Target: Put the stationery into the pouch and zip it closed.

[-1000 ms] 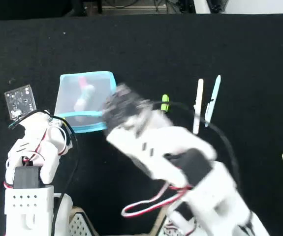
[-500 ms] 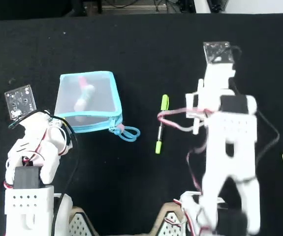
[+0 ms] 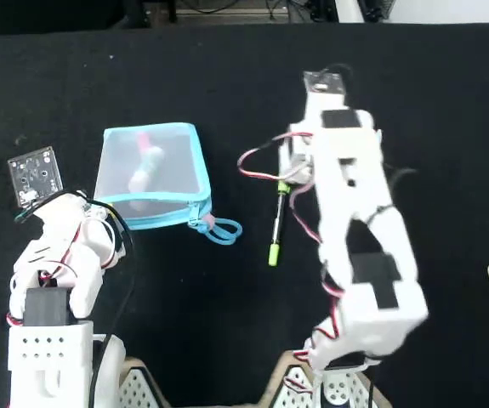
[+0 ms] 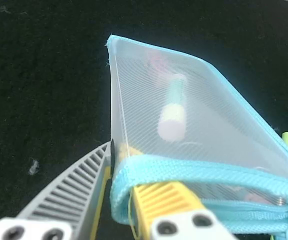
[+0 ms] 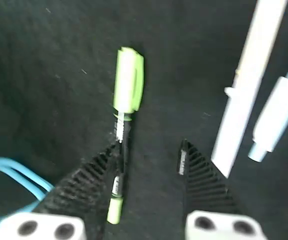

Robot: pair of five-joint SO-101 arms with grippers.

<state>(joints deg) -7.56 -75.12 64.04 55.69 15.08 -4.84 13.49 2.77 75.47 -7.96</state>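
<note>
Three pens lie loose on the table (image 3: 448, 102). The green pen (image 5: 126, 100) runs alongside one finger of the right claw (image 5: 151, 155). The white pen (image 5: 249, 85) and blue pen (image 5: 279, 115) lie just outside its other finger. This claw stands wide apart and holds nothing, and the green pen sits at the edge of the gap, not in its middle.

Closing from here would likely pin the pen under that finger or flick it sideways and set it rolling, so the claw probably needs to shift toward it first. The white pen, close to the far finger, could get nudged as well.

The pouch (image 4: 184, 120), with items (image 4: 173, 112) inside, has its corner clamped in the left claw (image 4: 114, 155). Should that pinch slip, the pouch may slide when a pen is pushed in. I cannot tell whether the zip (image 4: 209, 180) is open enough.
</note>
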